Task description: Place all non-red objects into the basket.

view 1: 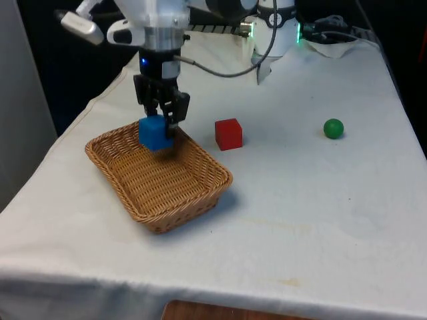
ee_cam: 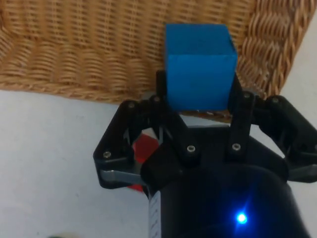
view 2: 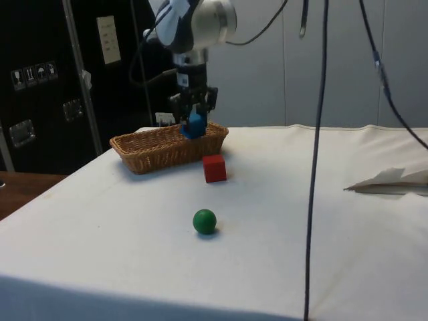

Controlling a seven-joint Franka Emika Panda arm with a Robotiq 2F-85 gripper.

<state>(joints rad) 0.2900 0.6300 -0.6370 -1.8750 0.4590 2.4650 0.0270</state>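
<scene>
Dark cabinets (view 2: 40,87), pale wall panels (view 2: 348,60), perhaps a wooden floor (view 2: 20,190).

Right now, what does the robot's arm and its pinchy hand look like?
The arm is white and rounded, with a grey band near the wrist. A thin grey cable loops away from it. The gripper is black, with two fingers built from jointed links held by small round screws.

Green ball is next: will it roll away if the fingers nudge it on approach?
Likely yes: the green ball is round and sits alone on the flat white cloth, nothing beside it to stop it. It looks smooth, so it may squirt from an off-centre pinch.
</scene>
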